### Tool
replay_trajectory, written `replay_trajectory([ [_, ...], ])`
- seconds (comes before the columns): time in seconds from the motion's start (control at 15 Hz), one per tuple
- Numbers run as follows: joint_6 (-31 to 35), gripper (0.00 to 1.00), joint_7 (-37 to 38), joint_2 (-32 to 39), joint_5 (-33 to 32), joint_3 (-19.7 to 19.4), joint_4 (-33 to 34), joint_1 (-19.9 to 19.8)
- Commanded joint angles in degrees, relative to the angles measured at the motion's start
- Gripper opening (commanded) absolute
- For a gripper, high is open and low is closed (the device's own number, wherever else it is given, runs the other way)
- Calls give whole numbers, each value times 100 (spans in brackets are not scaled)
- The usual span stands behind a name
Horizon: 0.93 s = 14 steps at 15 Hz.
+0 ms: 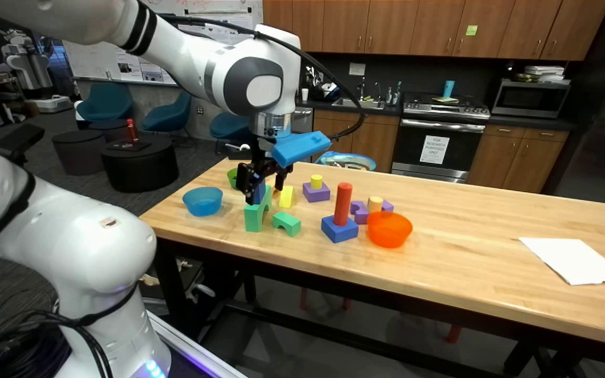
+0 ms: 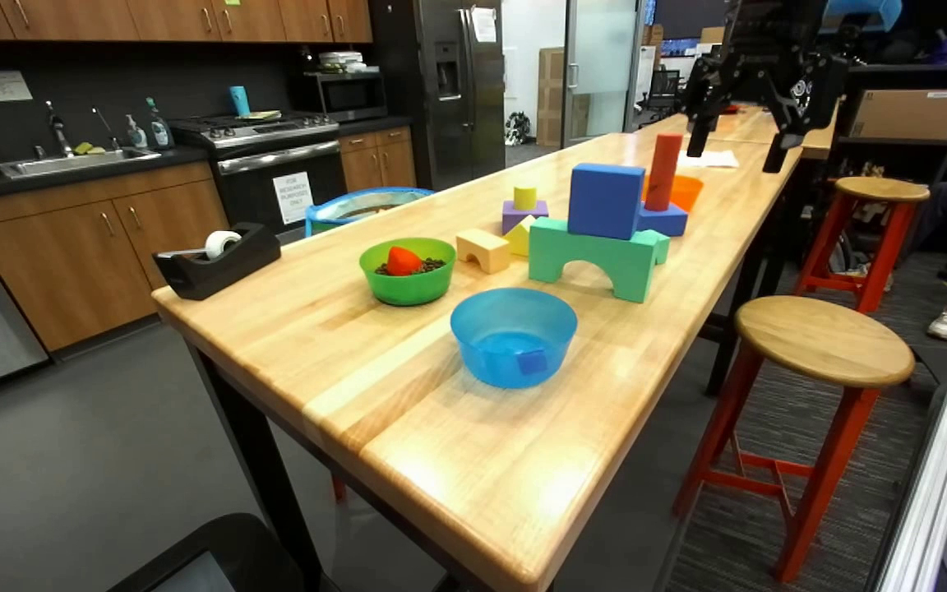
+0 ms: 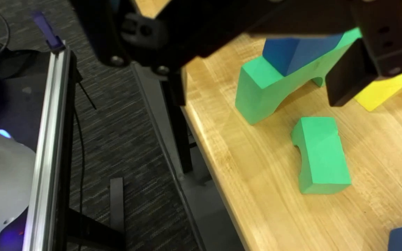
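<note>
My gripper [image 1: 264,195] hangs in the air with jaws spread wide and nothing between its fingers. In an exterior view the gripper [image 2: 736,154] stands higher than the blocks and apart from them. Nearby, a blue block [image 2: 605,201] rests on top of a large green arch [image 2: 593,255]. From the wrist, that blue block [image 3: 291,52] is partly hidden by the gripper's dark body. A smaller green arch [image 3: 323,153] lies beside the large one, and a yellow block [image 3: 379,90] sits past the right finger.
A red cylinder [image 1: 343,202] stands on a flat blue block [image 1: 340,230] against an orange bowl [image 1: 389,231]. A purple block [image 1: 316,193] bears a yellow cylinder. A blue bowl [image 2: 515,329], a green bowl [image 2: 406,284], and a tape dispenser [image 2: 219,255] stand towards the table's end.
</note>
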Motion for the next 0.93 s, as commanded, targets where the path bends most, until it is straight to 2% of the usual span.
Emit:
replay_trajectory([
  [0.0, 9, 100, -245, 168, 245, 235, 29, -277],
  [0.33, 98, 100, -244, 320, 273, 305, 82, -289],
  [0.87, 914, 100, 100, 689, 374, 956, 151, -295],
])
